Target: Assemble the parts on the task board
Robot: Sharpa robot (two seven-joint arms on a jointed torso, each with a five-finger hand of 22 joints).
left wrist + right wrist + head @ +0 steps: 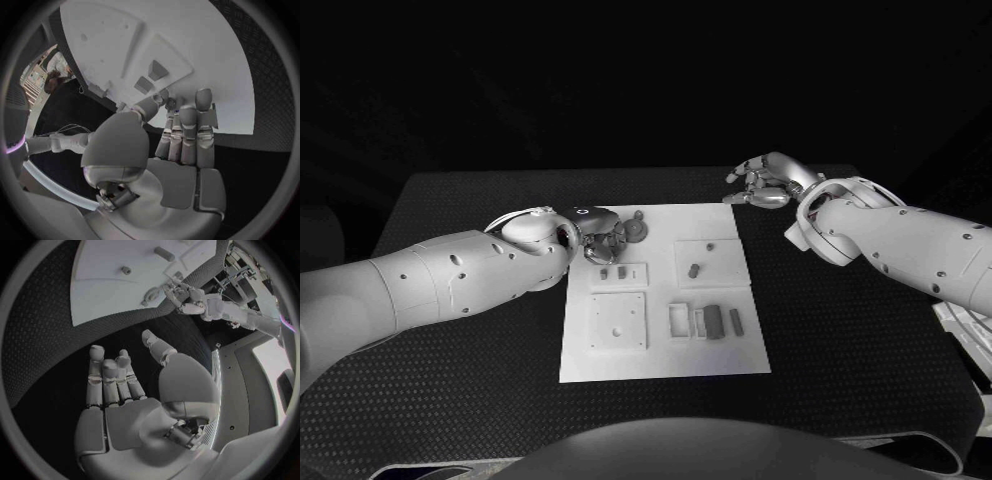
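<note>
I've got the task board (661,350) at table centre. Left hand (600,236) sits over the board's 10 o'clock corner, fingers bunched at a small part (635,228); can't tell if it's gripped. Right hand (764,182) is off the board at 1 o'clock, fingers apart, holding nothing. More parts (714,321) lie at 4 o'clock.

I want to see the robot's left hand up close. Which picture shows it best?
The left wrist view: the left hand is large there, its fingers reaching the task board. The head view shows it small beside the arm; the right wrist view shows it tiny and far away.
</note>
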